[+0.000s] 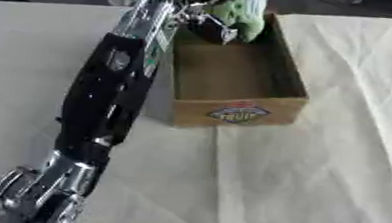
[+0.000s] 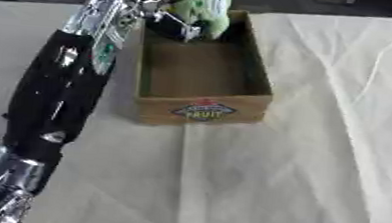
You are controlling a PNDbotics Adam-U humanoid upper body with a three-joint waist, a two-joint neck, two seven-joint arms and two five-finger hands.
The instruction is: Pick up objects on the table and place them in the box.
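One box (image 1: 236, 86), one green object (image 1: 245, 13).

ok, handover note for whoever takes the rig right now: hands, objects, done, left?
Left hand: reaching over the far end of the cardboard box, fingers curled round a green object, not yet released.
Right hand: not in view.
Box: sits open on the white tablecloth; the floor that shows is bare.
Done: green object picked up and carried over the box.
Left: lower, release, withdraw the arm. No other loose objects show on the cloth.
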